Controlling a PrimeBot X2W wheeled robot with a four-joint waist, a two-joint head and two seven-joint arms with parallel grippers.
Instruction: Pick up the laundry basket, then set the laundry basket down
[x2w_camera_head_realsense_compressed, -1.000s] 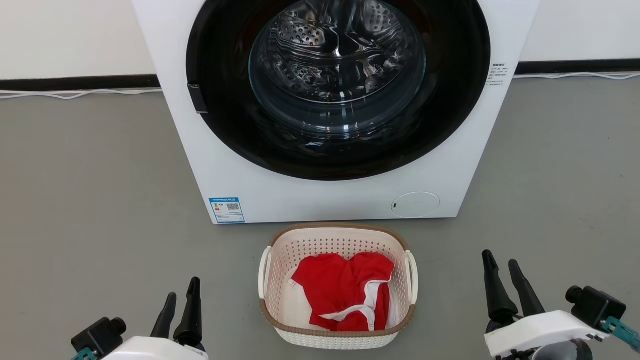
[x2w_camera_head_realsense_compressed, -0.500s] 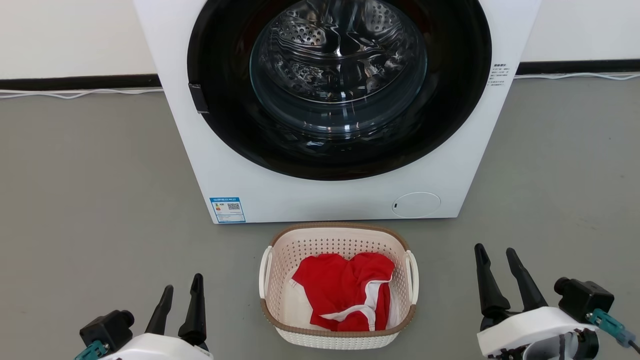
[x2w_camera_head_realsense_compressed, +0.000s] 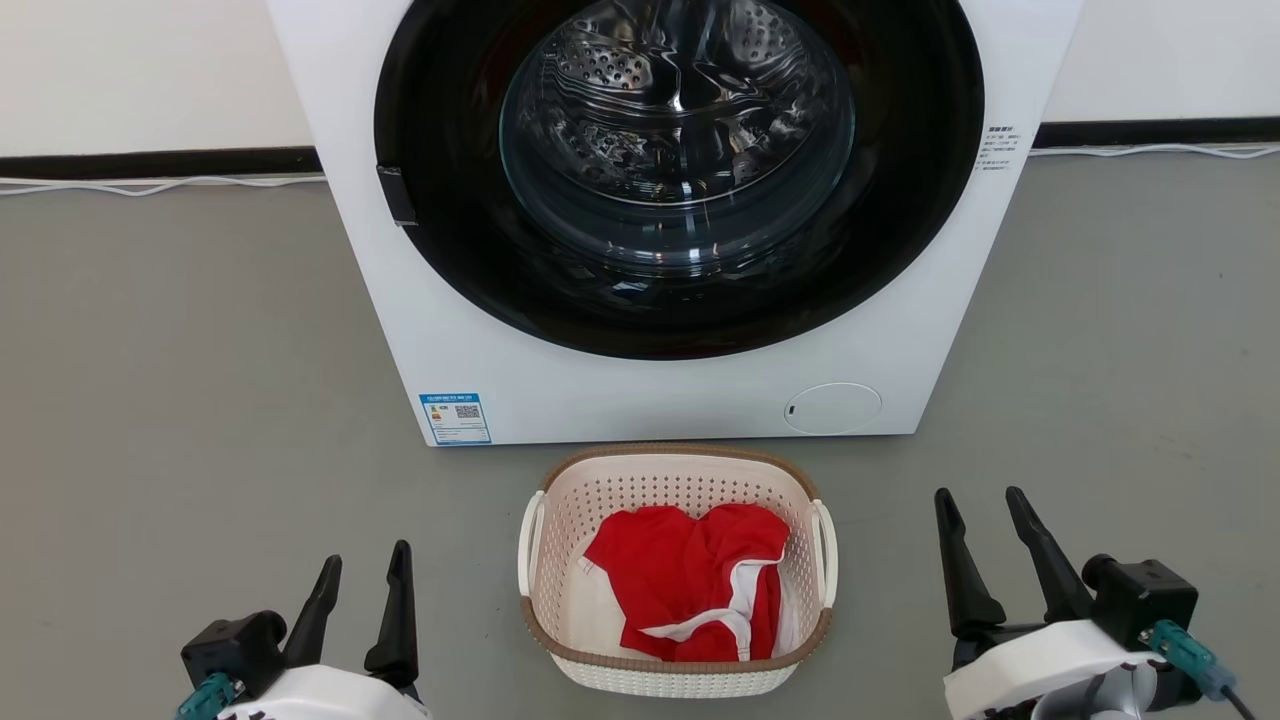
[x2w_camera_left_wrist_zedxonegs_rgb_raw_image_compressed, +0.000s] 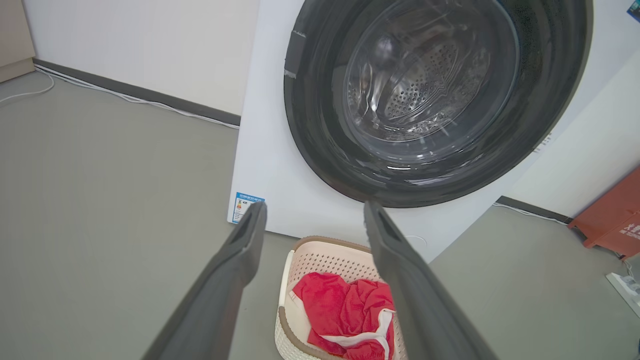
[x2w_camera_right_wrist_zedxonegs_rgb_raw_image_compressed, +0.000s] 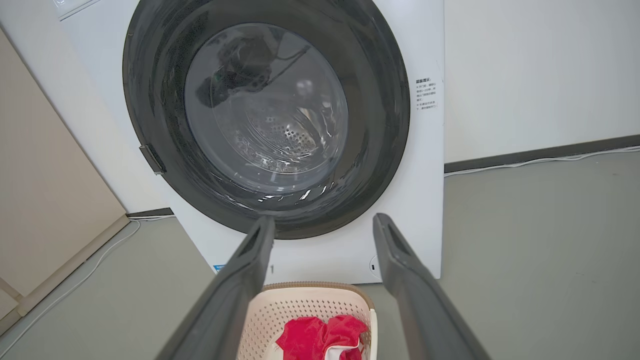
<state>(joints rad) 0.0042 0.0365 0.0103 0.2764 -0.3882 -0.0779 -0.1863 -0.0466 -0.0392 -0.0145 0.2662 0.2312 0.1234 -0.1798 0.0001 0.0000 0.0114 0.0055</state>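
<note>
Trailing along the black skirting (x2w_camera_head_realsense_compressed: 150, 163), a thin white cable (x2w_camera_head_realsense_compressed: 150, 187) lies on the smooth grey floor (x2w_camera_head_realsense_compressed: 150, 400). At centre, a white front-loading washing machine (x2w_camera_head_realsense_compressed: 600, 390) stands close behind the small cream perforated plastic laundry basket (x2w_camera_head_realsense_compressed: 677, 485) with a brown woven-look rim. The basket sits on the floor and holds a crumpled red garment (x2w_camera_head_realsense_compressed: 690, 580) with white trim. The left claw (x2w_camera_head_realsense_compressed: 367, 553) hovers spread wide, empty, to the basket's left and apart from it. The right claw (x2w_camera_head_realsense_compressed: 978, 491), equally wide and empty, stands slightly farther off to the basket's right. Grey floor lies between each claw and the basket.
</note>
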